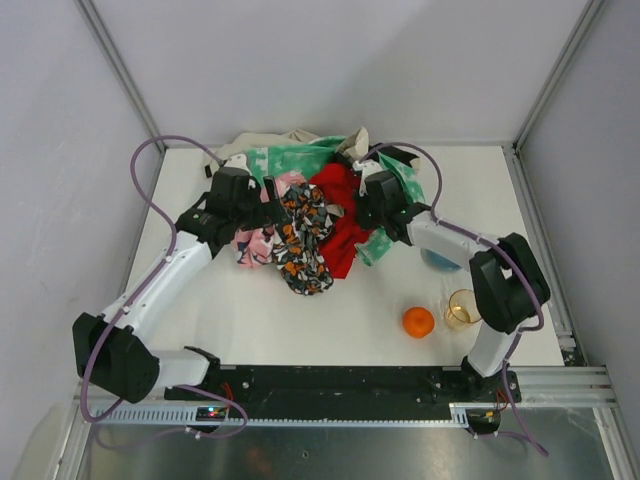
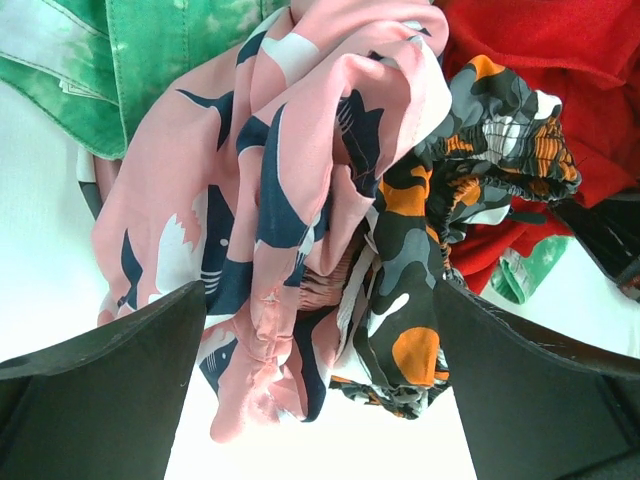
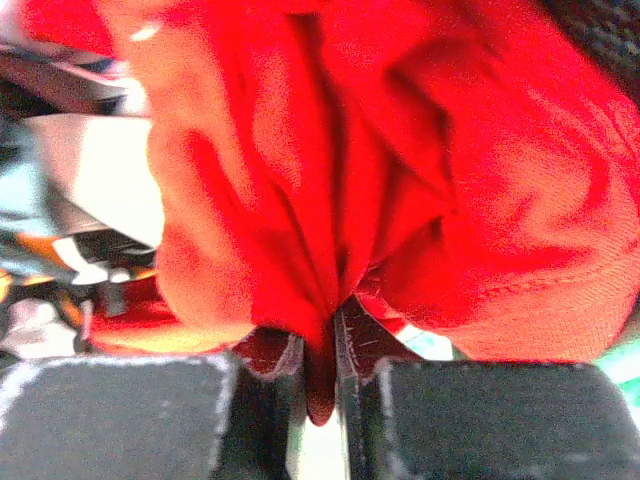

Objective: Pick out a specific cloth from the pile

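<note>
Counter (image 1: 330,320): white, walled on three sides.

Pile (image 1: 290,160): mixed fabrics heaped at 12 o'clock on the counter.

Green-and-white cloth (image 1: 300,158): spread along the pile's 12 o'clock edge, reaching round to 3 o'clock.

Red cloth (image 1: 340,215): plain, in the pile's middle, trailing toward 5 o'clock. Lies against the black-and-orange cloth (image 1: 303,250), which hangs out at 6 o'clock.

Pink patterned cloth (image 1: 250,240): at 8 o'clock of the pile.

Left tool (image 1: 272,200): at the pile's 9 o'clock side, jaws spread wide, gripping nothing. Wrist view shows pink and black-and-orange folds between the fingers (image 2: 110,380).

Right tool (image 1: 362,205): at the red cloth's 3 o'clock edge, pinched closed on a fold of red cloth (image 3: 400,150).

Orange ball (image 1: 419,321) and clear cup (image 1: 463,308): side by side at 4 o'clock on the counter, apart from the pile.
</note>
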Motion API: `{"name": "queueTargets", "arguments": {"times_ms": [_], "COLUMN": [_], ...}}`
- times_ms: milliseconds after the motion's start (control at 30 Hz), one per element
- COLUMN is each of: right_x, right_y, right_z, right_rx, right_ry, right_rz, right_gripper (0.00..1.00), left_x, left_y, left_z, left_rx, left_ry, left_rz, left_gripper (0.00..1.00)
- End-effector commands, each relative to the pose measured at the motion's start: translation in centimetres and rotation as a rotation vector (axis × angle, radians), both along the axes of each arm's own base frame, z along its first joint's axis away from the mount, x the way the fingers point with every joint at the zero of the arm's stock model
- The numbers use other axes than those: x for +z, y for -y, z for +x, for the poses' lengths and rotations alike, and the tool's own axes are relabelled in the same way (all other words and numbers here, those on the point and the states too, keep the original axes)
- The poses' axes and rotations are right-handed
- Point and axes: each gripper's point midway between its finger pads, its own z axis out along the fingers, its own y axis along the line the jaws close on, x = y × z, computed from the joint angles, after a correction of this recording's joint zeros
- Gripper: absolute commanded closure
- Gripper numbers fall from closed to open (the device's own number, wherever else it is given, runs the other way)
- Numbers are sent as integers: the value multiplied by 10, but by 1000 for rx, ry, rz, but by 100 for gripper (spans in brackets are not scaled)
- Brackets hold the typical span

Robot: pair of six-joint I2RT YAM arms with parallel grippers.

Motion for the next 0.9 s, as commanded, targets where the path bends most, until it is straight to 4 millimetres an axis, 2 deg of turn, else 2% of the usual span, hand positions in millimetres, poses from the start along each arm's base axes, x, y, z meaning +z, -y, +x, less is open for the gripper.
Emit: {"name": "queueTargets", "arguments": {"times_ms": [0,133,267,400,467,567,633,700,767,867], "right_x": [105,189,286,394,439,485,501,507,507,494], "right_y": [-35,-41,-27,9,34,80,114,153,191,241], "right_z": [-11,-35,-45,-42,-38,-21,-4,12,26,43], "right_rx": [172,255,229,70,-32,-222,-341,-469,-586,-709], "right_ry": [239,358,553,840,961,1043,1053,1053,1054,1028], "right_rz": [110,195,279,331,337,327,321,293,253,186], "right_gripper": [97,100,100,100,100,100,100,100,100,100], "left_x": [14,15,14,13,13,13,14,15,16,17], "left_y": [-1,-2,-4,-5,-5,-6,-7,-8,-9,-10], "left_z": [1,1,2,2,2,3,3,3,3,2], "left_rx": [25,34,43,51,55,58,62,63,67,70], "left_ry": [49,52,54,54,53,54,58,63,68,73], "left_rz": [-20,-20,-21,-20,-20,-16,-12,-9,-6,-3], "left_gripper": [0,0,0,0,0,0,0,0,0,0]}}
